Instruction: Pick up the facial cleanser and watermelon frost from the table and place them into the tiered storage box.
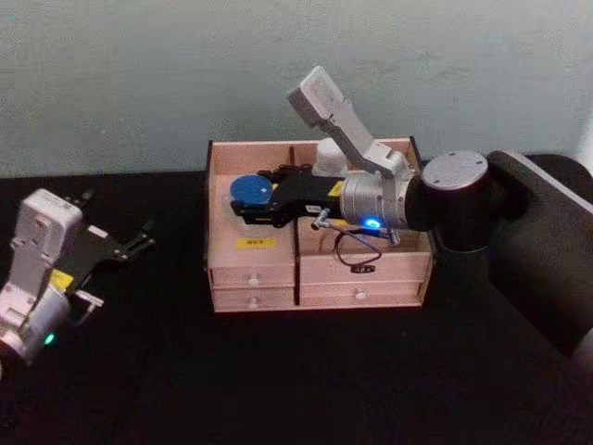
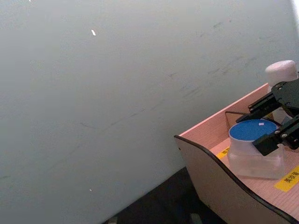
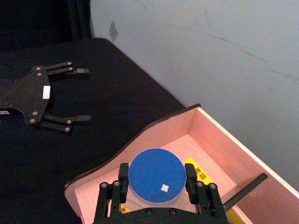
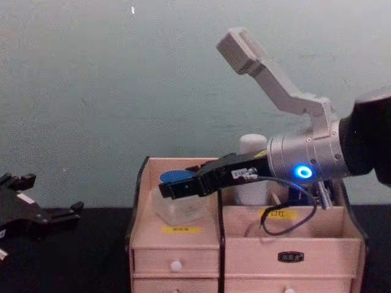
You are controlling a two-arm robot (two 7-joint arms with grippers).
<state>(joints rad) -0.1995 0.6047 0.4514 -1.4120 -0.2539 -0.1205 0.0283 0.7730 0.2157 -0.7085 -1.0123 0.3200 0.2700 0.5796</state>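
Watermelon frost (image 3: pixel 157 175) being lowered into tiered storage box (image 1: pixel 255 243), right gripper (image 3: pixel 156 179) jaws clamping it; white bottle (image 4: pixel 252 168) already inside; left gripper (image 1: pixel 119 241) idling, jaws spread empty.

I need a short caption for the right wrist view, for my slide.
Right gripper holding a blue-lidded jar inside the storage box; left gripper open above the black table.

Count: one pale pinkish wooden tiered storage box (image 1: pixel 315 269) on the black tabletop (image 1: pixel 278 380), showing three small drawers with white knobs, two in the left column and one in the right, and two open upper compartments. Containers inside it: one clear plastic jar with a round blue lid (image 1: pixel 250 191) in the left compartment, one white capped bottle (image 4: pixel 252 165) in the right. Robot tools: two, a left tool (image 1: pixel 130 243) and a right tool (image 1: pixel 243 209).
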